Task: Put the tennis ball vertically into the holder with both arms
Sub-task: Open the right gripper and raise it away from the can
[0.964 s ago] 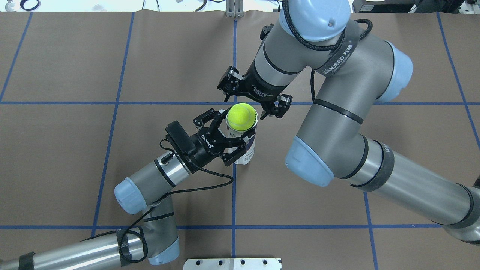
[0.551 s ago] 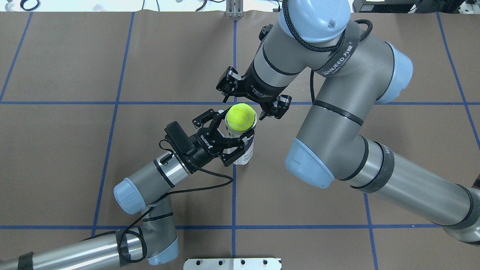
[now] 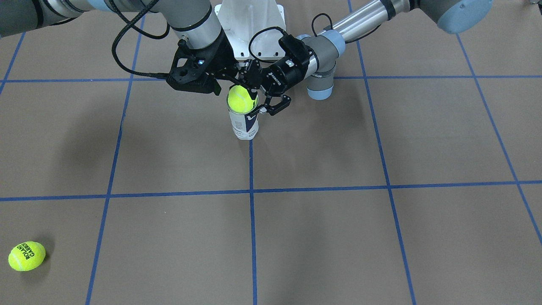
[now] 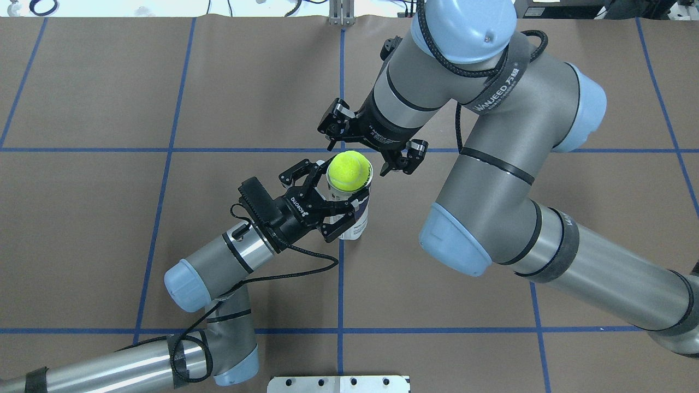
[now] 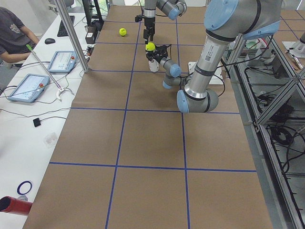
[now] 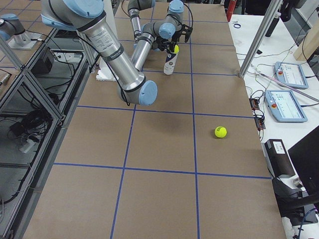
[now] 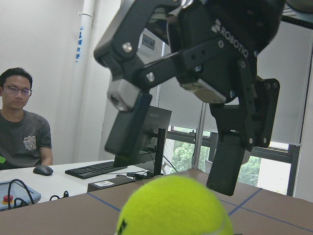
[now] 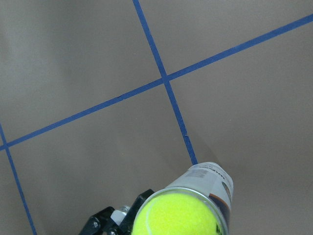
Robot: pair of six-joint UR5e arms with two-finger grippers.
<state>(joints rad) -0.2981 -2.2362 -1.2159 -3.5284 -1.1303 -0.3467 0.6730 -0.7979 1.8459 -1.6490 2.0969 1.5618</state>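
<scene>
Where the left arm reaches in from the robot's side, the left gripper (image 4: 333, 191) is around the holder (image 4: 355, 221), one finger on each side of the tube just under the rim. The holder stands upright on the table (image 4: 109, 218), on one of the blue tape lines near the centre. A ball (image 4: 349, 171) sits in its mouth, its upper part proud of the rim. Beyond and above it, the right gripper (image 4: 357, 157) hangs with its fingers spread wider than the ball, gripping nothing.

Step in hand, as judged: seating the ball. Insertion is not complete. The next move likely calls for a straight downward push on the ball's crown while the left gripper braces the tube against tipping.

The holder is clear plastic with a white and navy label and a silver rim. The ball is yellow-green. A second ball (image 3: 26, 256) lies far across the table, well apart.
</scene>
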